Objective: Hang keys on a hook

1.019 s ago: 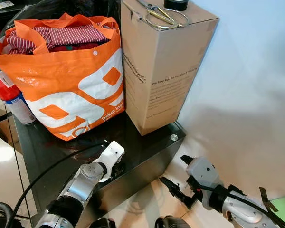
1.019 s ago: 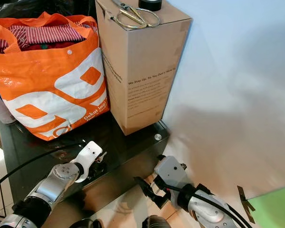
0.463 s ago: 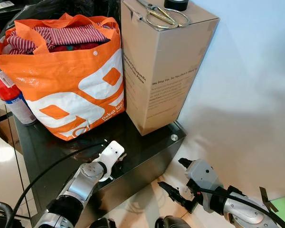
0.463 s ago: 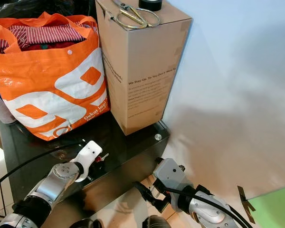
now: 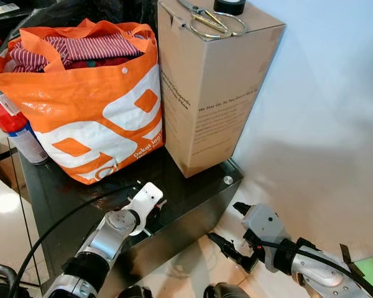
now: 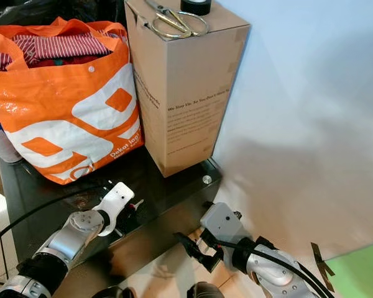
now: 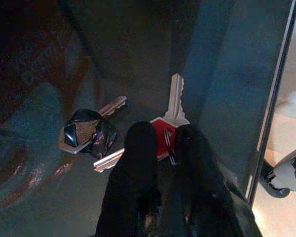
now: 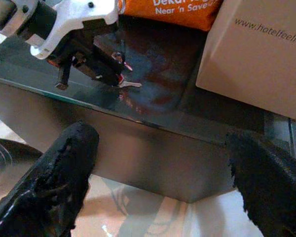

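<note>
Cardboard box (image 5: 211, 93): "We Stay Up. So You Don't Have To", "www.hotelfeelm…". Orange bag (image 5: 87, 118): "Dekat lagi".

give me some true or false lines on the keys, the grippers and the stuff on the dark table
1. The left gripper is down at the keys on the glass table. True.
2. One key has a green head. False: it is red.
3. The right gripper is open, below the table edge. True.
4. The scissors lie in the orange bag. False: they lie on top of the cardboard box.
</note>
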You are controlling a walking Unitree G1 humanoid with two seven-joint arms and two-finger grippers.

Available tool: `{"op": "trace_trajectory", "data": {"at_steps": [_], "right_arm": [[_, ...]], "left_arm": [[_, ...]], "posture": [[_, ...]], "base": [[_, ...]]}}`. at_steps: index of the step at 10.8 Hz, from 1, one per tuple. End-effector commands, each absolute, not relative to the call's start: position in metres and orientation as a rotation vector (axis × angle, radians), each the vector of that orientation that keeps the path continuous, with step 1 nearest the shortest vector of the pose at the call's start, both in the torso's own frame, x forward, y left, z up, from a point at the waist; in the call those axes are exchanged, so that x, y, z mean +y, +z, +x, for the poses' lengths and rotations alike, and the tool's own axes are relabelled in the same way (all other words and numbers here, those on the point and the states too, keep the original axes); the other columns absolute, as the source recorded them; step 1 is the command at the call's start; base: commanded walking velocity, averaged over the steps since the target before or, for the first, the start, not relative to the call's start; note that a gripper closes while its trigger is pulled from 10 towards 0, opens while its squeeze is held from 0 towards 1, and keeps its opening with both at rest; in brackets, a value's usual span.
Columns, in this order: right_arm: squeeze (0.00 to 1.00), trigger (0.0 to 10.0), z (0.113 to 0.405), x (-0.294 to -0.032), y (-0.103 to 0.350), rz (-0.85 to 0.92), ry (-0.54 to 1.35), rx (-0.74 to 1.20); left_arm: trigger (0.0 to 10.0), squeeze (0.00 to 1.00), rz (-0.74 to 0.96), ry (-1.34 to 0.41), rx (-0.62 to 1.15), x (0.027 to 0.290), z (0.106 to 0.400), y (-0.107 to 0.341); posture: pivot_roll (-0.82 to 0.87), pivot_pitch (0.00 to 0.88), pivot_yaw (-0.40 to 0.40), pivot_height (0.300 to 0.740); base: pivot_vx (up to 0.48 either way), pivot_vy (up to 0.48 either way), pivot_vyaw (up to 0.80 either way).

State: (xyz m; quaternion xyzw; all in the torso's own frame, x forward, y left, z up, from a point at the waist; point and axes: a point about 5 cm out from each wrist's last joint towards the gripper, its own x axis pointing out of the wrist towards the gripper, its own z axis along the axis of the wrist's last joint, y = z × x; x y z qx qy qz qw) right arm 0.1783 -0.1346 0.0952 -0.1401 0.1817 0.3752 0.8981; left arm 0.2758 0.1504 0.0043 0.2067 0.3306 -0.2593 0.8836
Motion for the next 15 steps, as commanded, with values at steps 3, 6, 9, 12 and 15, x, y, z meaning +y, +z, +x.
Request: {"op": "trace_trajectory", "data": {"at_steps": [3,6,9,12,15], "right_arm": [[0.00,10.0,0.186,-0.138,0.097,-0.306,0.756,0.359],[0.00,10.0,0.188,-0.141,0.096,-0.294,0.734,0.356],[0.00,10.0,0.191,-0.143,0.099,-0.260,0.716,0.341],[0.00,10.0,0.191,-0.144,0.097,-0.254,0.728,0.341],[0.00,10.0,0.195,-0.146,0.098,-0.221,0.639,0.312]], "left_arm": [[0.0,0.00,0.421,-0.527,0.730,0.158,0.273,-0.001],[0.0,0.00,0.412,-0.512,0.699,0.169,0.276,0.008],[0.0,0.00,0.381,-0.545,0.512,0.191,0.289,0.057],[0.0,0.00,0.244,-0.640,0.397,0.189,0.293,0.097],[0.0,0.00,-0.217,-0.915,0.225,0.197,0.272,0.152]], "posture": [[-0.19,0.052,-0.025,0.732],[-0.18,0.053,-0.027,0.732],[-0.17,0.059,-0.038,0.732],[-0.16,0.039,-0.041,0.732],[-0.15,0.002,-0.046,0.732]], "base": [[0.000,0.000,0.00],[0.000,0.000,0.00],[0.000,0.000,0.00],[0.000,0.000,0.00],[0.000,0.000,0.00]]}}
